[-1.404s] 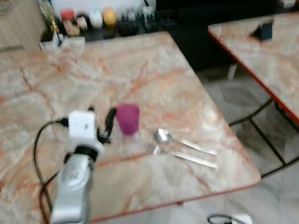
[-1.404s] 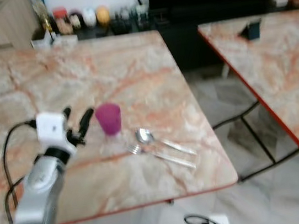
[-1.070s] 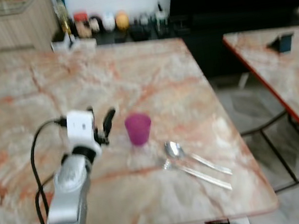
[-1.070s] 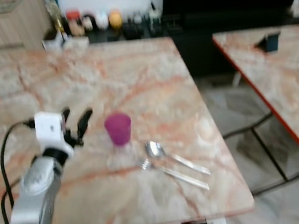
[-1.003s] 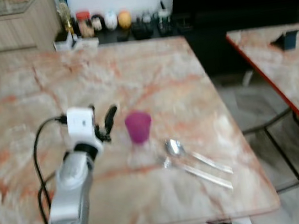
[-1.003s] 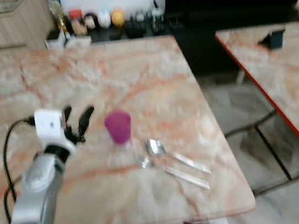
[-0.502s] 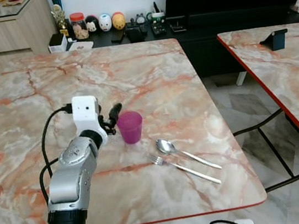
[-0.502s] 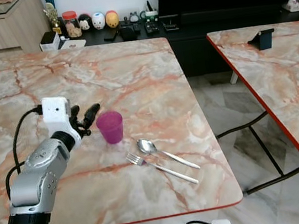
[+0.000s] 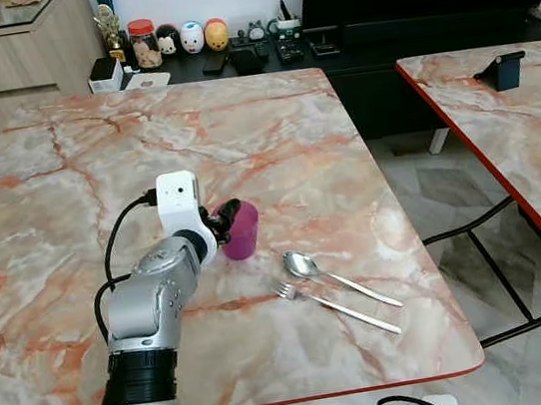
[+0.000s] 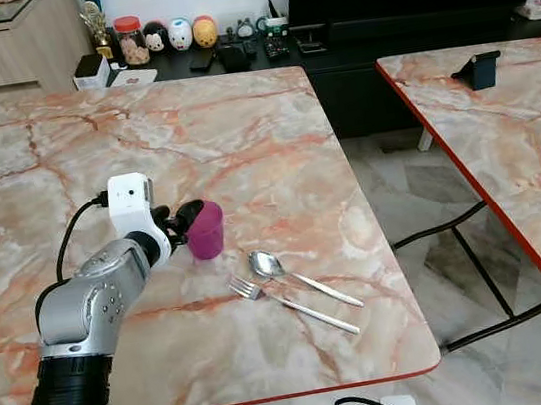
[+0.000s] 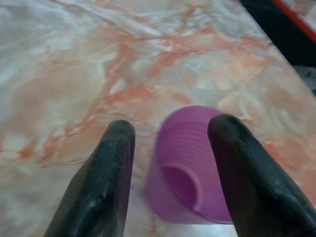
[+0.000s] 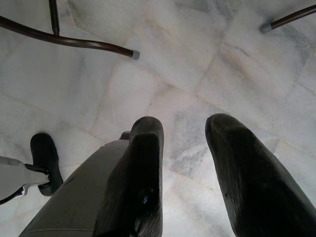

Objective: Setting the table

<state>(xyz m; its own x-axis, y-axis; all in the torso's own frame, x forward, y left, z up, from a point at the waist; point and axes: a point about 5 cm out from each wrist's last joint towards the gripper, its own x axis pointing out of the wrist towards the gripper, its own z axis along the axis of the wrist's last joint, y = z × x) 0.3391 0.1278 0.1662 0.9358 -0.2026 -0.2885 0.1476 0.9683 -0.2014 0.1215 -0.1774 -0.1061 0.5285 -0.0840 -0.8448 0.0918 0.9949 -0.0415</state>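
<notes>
Cutlery lies right of the cup [image 9: 241, 230]; our left pincer [image 11: 170, 148] straddles it, open, nothing gripped; plate still lacking, we judge.

The tabletop [image 9: 66, 181] is cream marble veined in orange, edged red. A translucent magenta plastic cup [image 9: 242, 230] stands on it, ribbed inside, beside a shiny silver spoon [image 9: 304, 264] and fork [image 9: 338, 309]. The left gripper [image 11: 170, 136] has matte black fingers [image 11: 111, 168]; the floor [image 12: 197, 64] is pale grey-veined marble.
</notes>
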